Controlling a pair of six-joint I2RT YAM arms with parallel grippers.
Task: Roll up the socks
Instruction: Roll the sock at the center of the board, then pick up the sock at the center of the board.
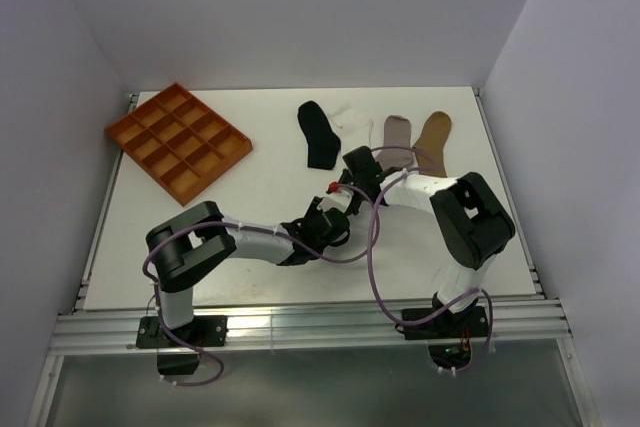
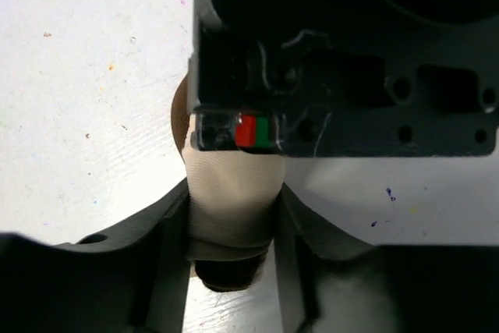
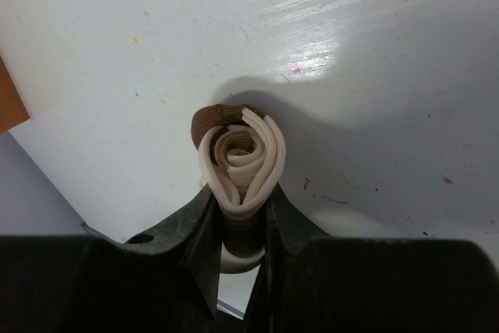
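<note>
Cream fabric, brown band: the cream sock [image 3: 238, 157], wound into a tight spiral, sits at the middle of the white table [image 1: 250, 197]. I read it as gripped from two sides. Right gripper [image 3: 242, 204]: fingers clamped on the roll (the spiral end faces my wrist camera). Left gripper [image 2: 231, 220]: fingers pressed against both flanks of the same roll, close under the right gripper's black body. Beyond, in a row, left to right and lying flat: black sock [image 1: 319, 135], white sock [image 1: 352, 119], grey sock [image 1: 397, 132], tan sock [image 1: 434, 139]. Far left: orange tray [image 1: 178, 140], set askew.
</note>
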